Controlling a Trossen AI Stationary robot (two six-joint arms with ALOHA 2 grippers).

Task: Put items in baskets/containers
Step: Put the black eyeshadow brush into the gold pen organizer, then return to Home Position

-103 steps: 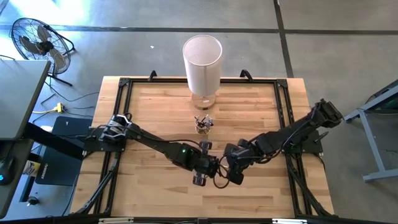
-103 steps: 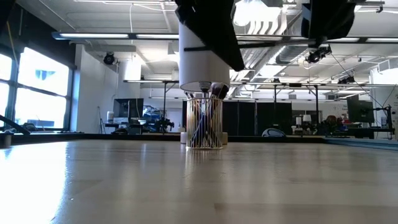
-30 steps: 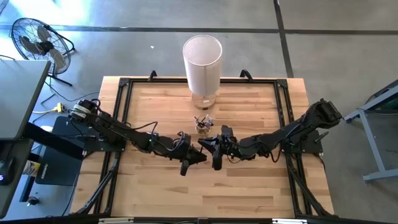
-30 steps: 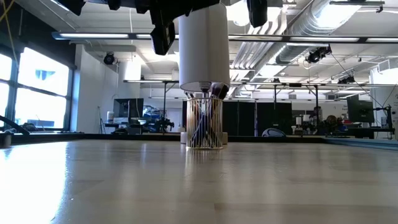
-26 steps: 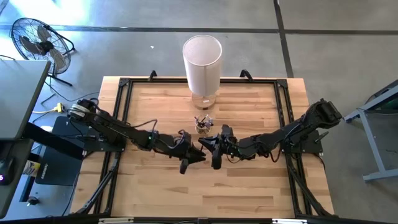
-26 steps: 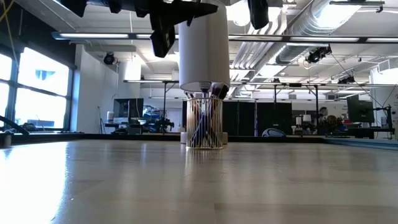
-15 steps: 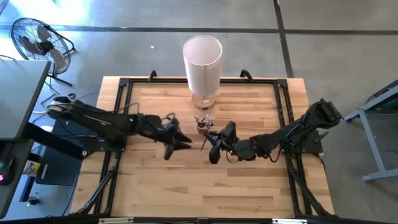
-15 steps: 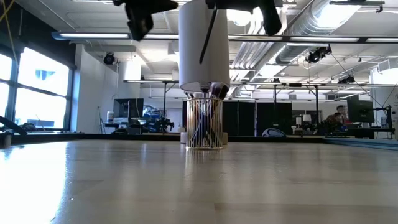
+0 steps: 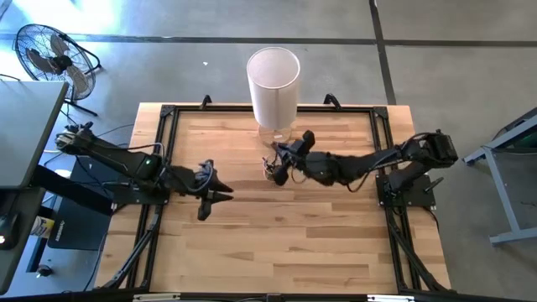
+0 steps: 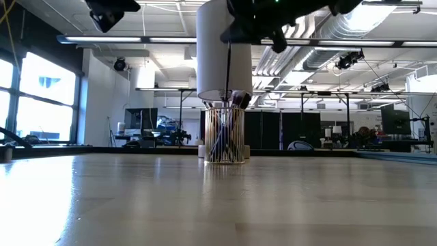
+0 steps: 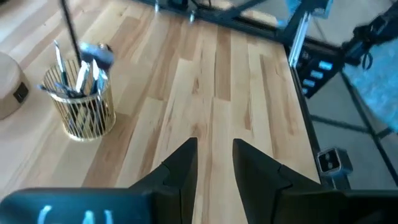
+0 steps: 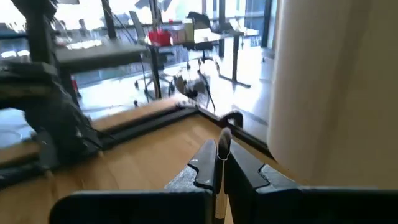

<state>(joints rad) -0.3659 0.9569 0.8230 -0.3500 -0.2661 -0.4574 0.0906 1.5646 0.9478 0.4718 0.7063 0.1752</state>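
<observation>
Brush [image 12: 222, 163] pinched in right claw [image 12: 219, 163]

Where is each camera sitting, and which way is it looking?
High view: above, looking straight down; both arms, left gripper, right gripper over the gold wire cup.
Low view: table height, looking level at the cup and white cylinder; arms overhead.
Left wrist view: looks past its own fingers down at the table.
Right wrist view: its fingers pinch a brush.
Shared: cup and cylinder show in the high and low views.
</observation>
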